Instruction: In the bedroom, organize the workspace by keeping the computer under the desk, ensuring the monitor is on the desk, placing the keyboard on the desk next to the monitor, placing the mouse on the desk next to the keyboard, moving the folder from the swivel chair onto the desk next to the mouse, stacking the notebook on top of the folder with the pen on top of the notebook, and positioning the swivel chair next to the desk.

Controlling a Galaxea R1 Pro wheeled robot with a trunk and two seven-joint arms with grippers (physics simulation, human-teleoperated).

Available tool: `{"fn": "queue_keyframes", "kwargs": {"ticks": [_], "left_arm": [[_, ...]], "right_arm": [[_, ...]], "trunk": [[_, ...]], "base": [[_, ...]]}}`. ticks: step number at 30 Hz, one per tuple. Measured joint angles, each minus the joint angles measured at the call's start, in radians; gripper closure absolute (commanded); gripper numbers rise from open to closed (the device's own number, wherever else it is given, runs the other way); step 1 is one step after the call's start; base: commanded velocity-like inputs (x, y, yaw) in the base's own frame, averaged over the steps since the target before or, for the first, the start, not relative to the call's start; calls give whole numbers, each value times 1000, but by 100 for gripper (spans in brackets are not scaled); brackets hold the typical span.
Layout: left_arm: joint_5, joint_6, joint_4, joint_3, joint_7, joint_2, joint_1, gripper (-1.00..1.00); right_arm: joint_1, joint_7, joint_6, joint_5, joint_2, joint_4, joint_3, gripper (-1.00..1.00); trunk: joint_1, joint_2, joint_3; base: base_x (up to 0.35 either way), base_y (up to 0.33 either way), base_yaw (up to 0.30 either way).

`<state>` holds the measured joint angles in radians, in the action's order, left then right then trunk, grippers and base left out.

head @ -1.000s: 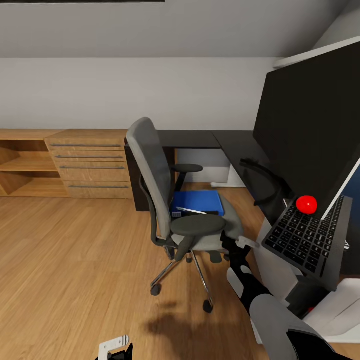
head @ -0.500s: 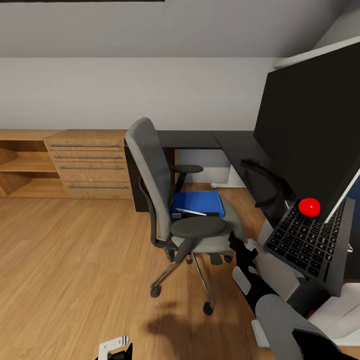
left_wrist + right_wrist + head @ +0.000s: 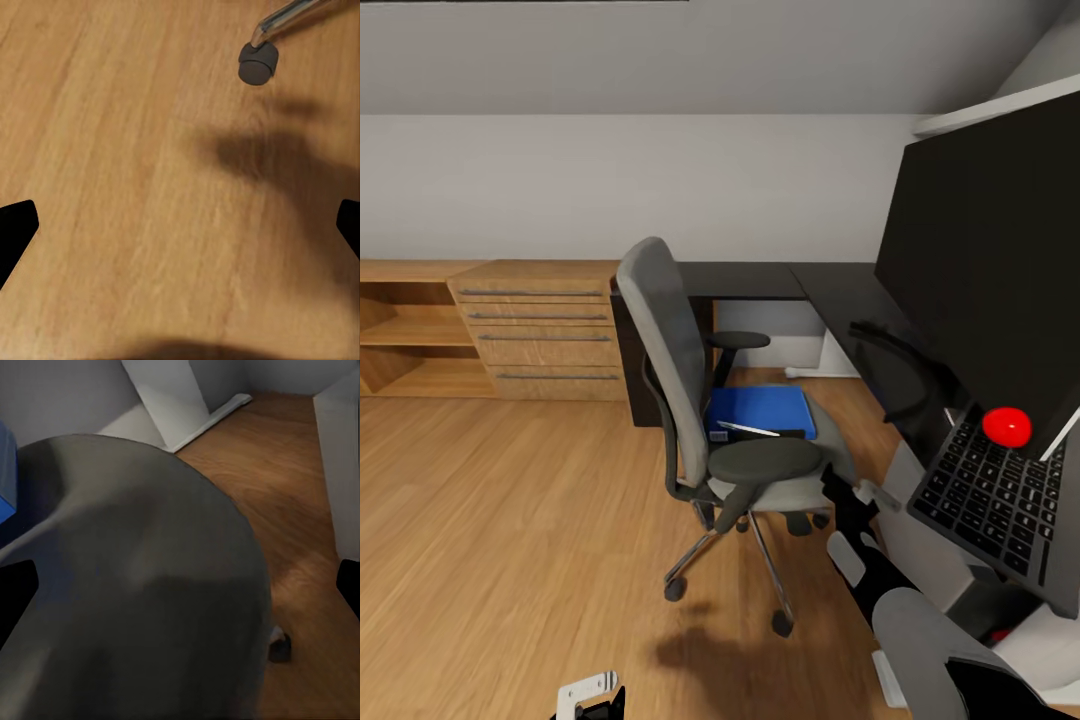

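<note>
Folder (no legible writing) on swivel chair

Head camera looks down at the swivel chair; only the right wrist camera sees its seat close.

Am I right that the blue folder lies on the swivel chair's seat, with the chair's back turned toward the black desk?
Not quite. In the head view the blue folder does lie on the swivel chair seat, but the chair's backrest is turned away from the black desk, toward the open wooden floor; the seat and folder face the desk.
</note>
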<state>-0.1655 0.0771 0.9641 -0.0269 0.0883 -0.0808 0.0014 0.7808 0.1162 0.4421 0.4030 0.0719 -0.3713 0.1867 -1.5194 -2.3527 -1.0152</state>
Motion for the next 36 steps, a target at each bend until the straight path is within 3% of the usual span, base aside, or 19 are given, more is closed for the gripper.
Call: {"fn": "queue_keyframes", "kwargs": {"ticks": [4, 22, 27, 36], "left_arm": [[0, 0, 0, 0, 0, 0, 0, -100], [0, 0, 0, -1, 0, 0, 0, -100], [0, 0, 0, -1, 0, 0, 0, -100], [0, 0, 0, -1, 0, 0, 0, -100]], "right_arm": [[0, 0, 0, 19, -1, -1, -1, -100], [0, 3, -4, 29, -3, -2, -1, -100], [0, 1, -33, 88, -8, -13, -3, -100], [0, 0, -57, 101, -17, -18, -3, -100]], "trunk": [[0, 0, 0], [0, 0, 0], [0, 0, 0], [0, 0, 0]], "base": [[13, 11, 0], [0, 0, 0], [0, 0, 0], [0, 0, 0]]}}
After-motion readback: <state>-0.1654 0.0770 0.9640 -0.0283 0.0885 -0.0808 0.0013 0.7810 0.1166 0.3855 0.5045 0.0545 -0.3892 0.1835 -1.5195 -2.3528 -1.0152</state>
